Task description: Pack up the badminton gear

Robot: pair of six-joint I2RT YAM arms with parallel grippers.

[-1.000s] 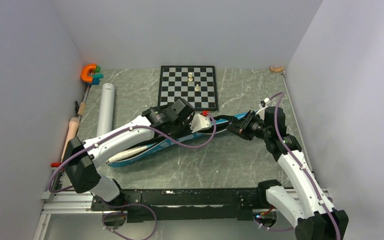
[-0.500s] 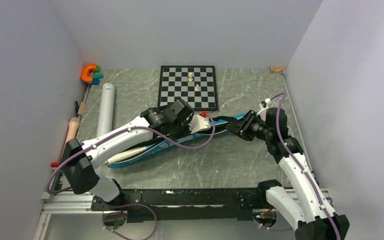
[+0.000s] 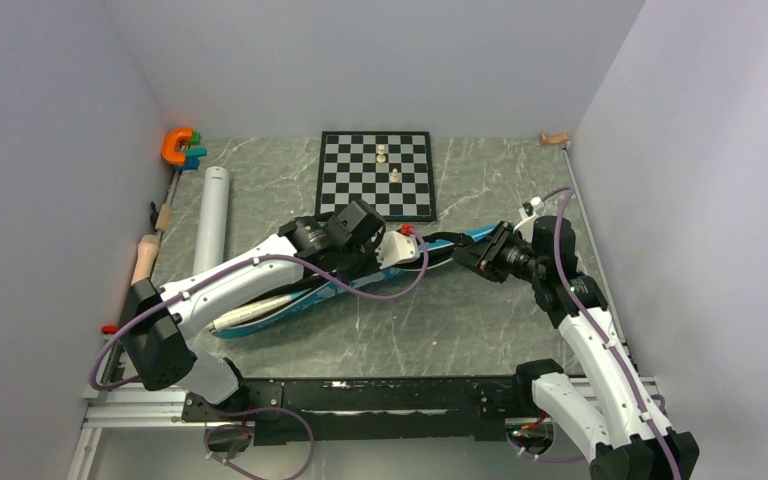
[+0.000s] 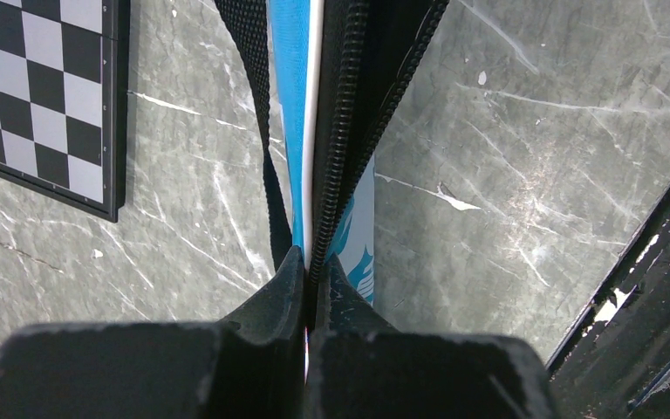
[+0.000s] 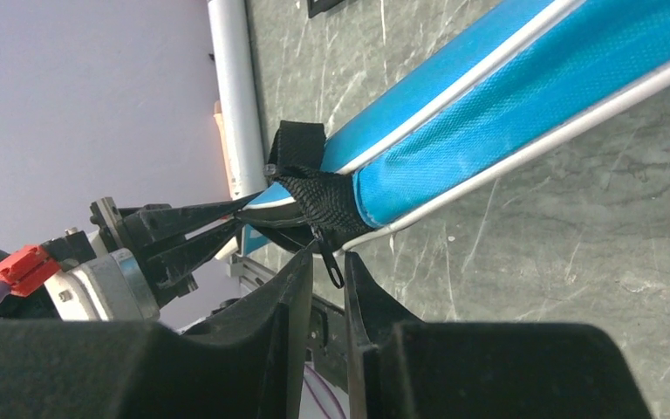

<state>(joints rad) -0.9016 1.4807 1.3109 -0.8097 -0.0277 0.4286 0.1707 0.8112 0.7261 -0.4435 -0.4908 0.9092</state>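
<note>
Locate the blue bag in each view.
Top external: bag lies diagonally mid-table, partly under the left arm.
Left wrist: bag runs from top centre down into the fingers, with its black zipper beside the blue.
Right wrist: bag slants from the upper right down to centre.
Shared landmark: the left gripper, clamped on the bag's edge in all three.

The grey marbled table (image 3: 480,320) carries a chessboard (image 3: 360,190), white tube (image 3: 210,220), blue bag (image 5: 532,113) and rolling pin (image 3: 142,262).
</note>
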